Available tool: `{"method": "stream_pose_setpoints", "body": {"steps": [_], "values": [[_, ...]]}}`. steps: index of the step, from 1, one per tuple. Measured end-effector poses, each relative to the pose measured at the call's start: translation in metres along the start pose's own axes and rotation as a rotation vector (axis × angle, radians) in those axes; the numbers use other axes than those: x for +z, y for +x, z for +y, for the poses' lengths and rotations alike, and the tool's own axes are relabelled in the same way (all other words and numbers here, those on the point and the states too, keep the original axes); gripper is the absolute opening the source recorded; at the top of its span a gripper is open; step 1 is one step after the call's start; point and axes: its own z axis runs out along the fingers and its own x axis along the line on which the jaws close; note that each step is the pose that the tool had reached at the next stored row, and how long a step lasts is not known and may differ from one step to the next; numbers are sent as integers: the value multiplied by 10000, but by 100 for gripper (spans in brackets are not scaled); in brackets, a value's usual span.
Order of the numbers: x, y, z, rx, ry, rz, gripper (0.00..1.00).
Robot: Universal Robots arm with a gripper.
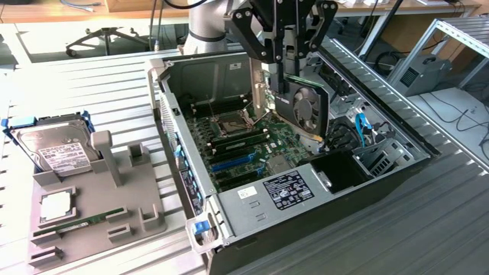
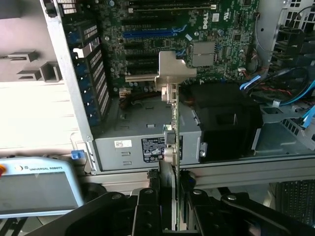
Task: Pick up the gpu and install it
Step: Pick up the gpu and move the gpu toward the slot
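We find an open computer case [image 1: 200, 77] lying on a slatted metal table [image 1: 91, 74], its motherboard [image 1: 256, 143] exposed, with a CPU socket [image 1: 229, 125] and a blue expansion slot [image 1: 229, 164]. A labelled power supply [image 1: 287, 189] sits beside the board, and blue cables [image 1: 361, 125] run inside the case. At the exterior view's left, a grey fixture [image 1: 99, 200] holds a hard drive [image 1: 57, 150] and a RAM stick [image 1: 84, 222].

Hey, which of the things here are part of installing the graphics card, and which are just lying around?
Part of the job:
- gpu, gripped by the gripper above the board
- open computer case
- motherboard

Lying about:
- hard drive
- RAM stick
- grey tray under them
- teach pendant
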Motion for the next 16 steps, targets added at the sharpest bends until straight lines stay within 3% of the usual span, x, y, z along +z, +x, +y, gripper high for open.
{"method": "stream_pose_setpoints", "body": {"steps": [16], "values": [[17, -123, 18, -5, 176, -13, 26]]}}
